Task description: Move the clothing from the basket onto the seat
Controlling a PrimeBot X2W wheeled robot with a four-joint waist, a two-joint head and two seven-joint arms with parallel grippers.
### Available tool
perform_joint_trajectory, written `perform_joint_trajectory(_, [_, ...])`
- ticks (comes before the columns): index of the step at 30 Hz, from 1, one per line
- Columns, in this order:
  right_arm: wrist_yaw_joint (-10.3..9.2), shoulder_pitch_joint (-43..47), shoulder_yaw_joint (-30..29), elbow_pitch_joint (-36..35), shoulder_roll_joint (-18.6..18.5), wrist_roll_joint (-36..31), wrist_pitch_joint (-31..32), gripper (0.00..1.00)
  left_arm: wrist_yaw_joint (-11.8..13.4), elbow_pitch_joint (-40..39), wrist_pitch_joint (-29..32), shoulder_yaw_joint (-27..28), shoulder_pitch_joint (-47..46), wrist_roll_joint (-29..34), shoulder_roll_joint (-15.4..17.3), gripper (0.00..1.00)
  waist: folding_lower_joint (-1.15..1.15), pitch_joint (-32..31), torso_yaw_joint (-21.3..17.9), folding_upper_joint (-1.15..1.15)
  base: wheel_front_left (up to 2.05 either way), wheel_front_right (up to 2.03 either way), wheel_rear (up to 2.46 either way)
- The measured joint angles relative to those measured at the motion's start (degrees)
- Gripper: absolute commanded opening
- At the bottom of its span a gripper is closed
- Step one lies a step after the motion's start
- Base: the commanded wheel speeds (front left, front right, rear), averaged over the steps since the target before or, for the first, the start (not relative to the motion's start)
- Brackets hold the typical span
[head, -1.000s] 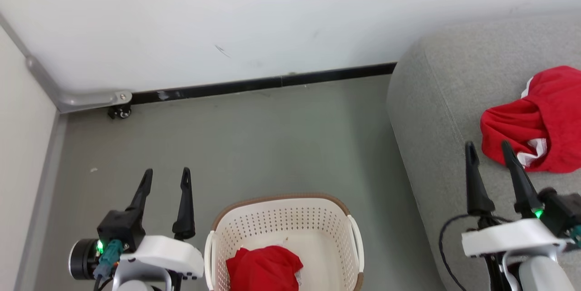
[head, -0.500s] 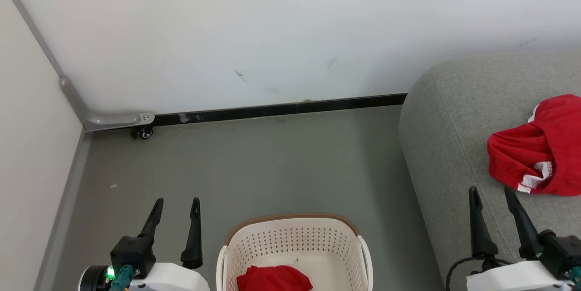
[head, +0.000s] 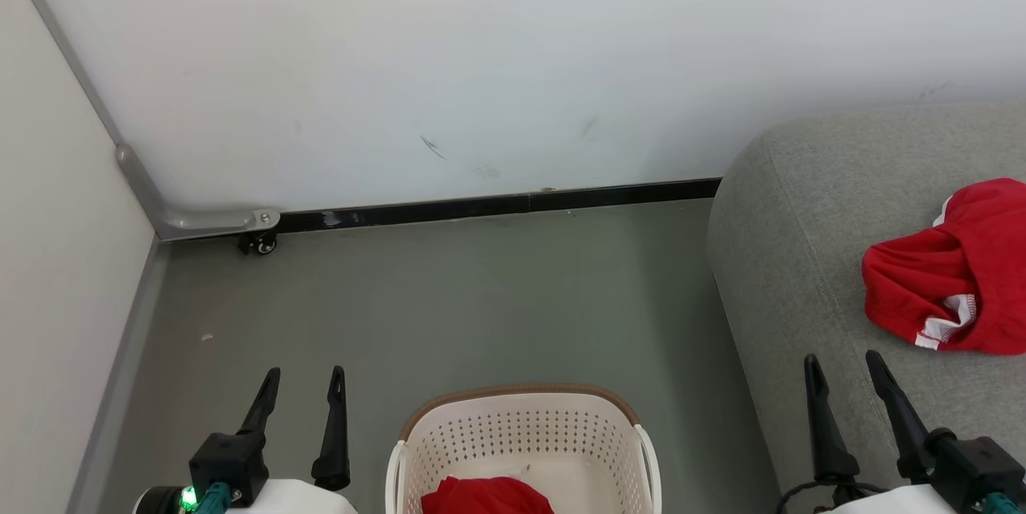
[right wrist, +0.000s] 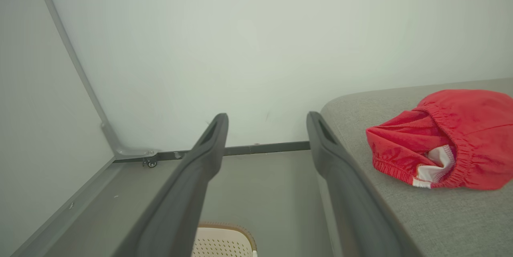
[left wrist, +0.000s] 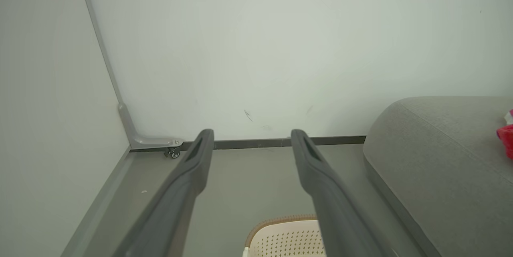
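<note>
One red garment with white trim (head: 950, 281) (right wrist: 445, 138) lies crumpled on the light grey sofa seat (head: 801, 217) (right wrist: 461, 217) at the right. A second red garment (head: 485, 495) sits inside the cream-white perforated basket (head: 521, 434) on the floor at the bottom centre, partly cut off by the frame edge. My left gripper (head: 304, 374) stands open and empty to the left of the basket. Over the seat's front edge my right gripper (head: 842, 358) is open and empty, short of the garment there. The basket's rim (left wrist: 280, 225) (right wrist: 224, 231) peeks in below both wrists.
A white wall with a black baseboard (head: 497, 205) closes the back. A side panel with a grey metal bracket and small caster (head: 258, 241) stands at the left. Grey floor (head: 449, 297) lies between the wall, the basket and the seat.
The head camera has tilted up, so the basket, seat and grippers sit lower in the picture. Both grippers stay open and empty; the garments have not moved.
</note>
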Motion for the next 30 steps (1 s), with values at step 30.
perform_joint_trajectory(30, [0.00, 0.86, 1.82, -2.46, 0.04, 3.16, 0.51, 1.00, 0.23, -0.59, 0.00, 1.74, 0.00, 1.94, 0.21, 1.00, 0.00, 2.23, -1.01, 0.00, 0.00, 0.00, 0.00])
